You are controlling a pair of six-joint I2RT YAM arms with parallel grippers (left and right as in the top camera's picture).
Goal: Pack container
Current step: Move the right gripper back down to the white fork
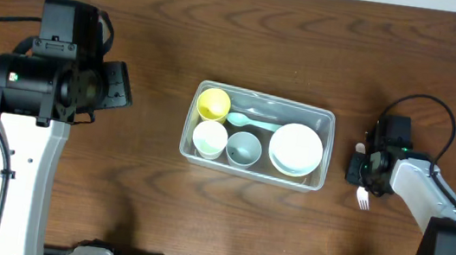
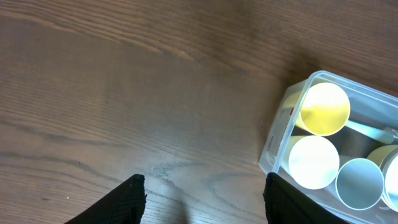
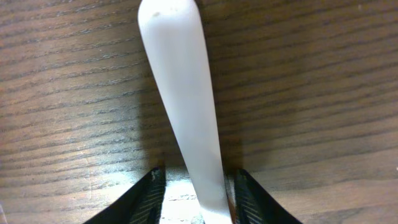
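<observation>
Fork handle (image 3: pixel 180 93), white plastic, fills the right wrist view, lying flat on the wood table (image 3: pixel 323 81). Right gripper (image 3: pixel 199 190) straddles it, jaws narrow, one black fingertip (image 3: pixel 154 194) close on each side. A sliver of table shows beside the handle; cannot tell whether the pads actually press it.

Left wrist view: left gripper (image 2: pixel 205 202) spread wide, nothing between the fingers, only bare table below. Container (image 2: pixel 278 146) sits ahead and toward the right finger, one corner in frame. Yellow cup (image 2: pixel 323 109), white cup (image 2: pixel 314 162) and pale blue cup (image 2: pixel 359 183) stand upright inside.

Overhead: clear container (image 1: pixel 299 117) lies mid-table, long side across, slightly skewed. Holds the three cups at its left end, a pale green spoon (image 1: pixel 251 120) along the far wall, and a white bowl (image 1: pixel 296 146) at its right end.

Right gripper (image 1: pixel 362 172) sits near the container's right end, apart from it; fork tines (image 1: pixel 363 199) poke out toward the near edge. Left gripper (image 1: pixel 115 88) is well apart off the left end.
</observation>
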